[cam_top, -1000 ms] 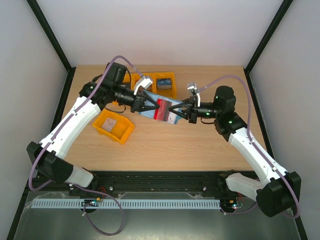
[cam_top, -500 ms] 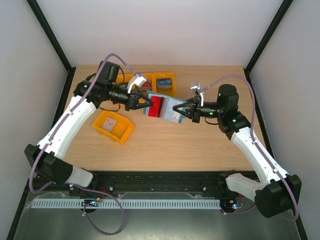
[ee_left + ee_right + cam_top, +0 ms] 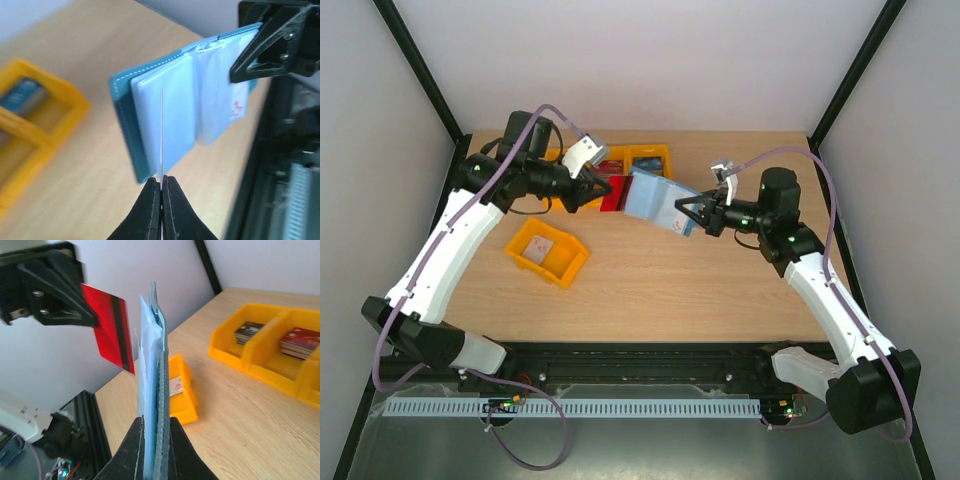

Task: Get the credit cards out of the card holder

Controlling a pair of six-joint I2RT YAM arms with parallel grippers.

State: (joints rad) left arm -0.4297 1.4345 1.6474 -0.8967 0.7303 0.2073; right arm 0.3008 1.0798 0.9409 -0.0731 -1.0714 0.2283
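My left pincer [image 3: 603, 191] is clamped shut on a red card [image 3: 614, 196], pinching one long edge. In my right wrist view the card is bright red with a dark stripe along one side. In my left wrist view it is edge-on and shows only as a thin pale line rising from my fingertips [image 3: 154, 197]. The card is out of the pockets, in the air just beside the left edge of the card holder [image 3: 655, 198]. I cannot tell whether the two touch.

My right pincer [image 3: 686, 214] is closed on the holder's opposite edge and holds it above the wooden table [image 3: 670, 290], well off the surface. The holder is a teal-blue folding wallet with pale stitching round its rim, hanging open like a booklet. Inside it are lighter blue sleeves. A pale card [image 3: 239, 106] with reddish marking sits in a sleeve near my right fingers.

Behind the holder stands an orange triple bin [image 3: 650, 152] with cards in it. A single orange bin [image 3: 567, 264] with one card in it lies nearer my left arm.
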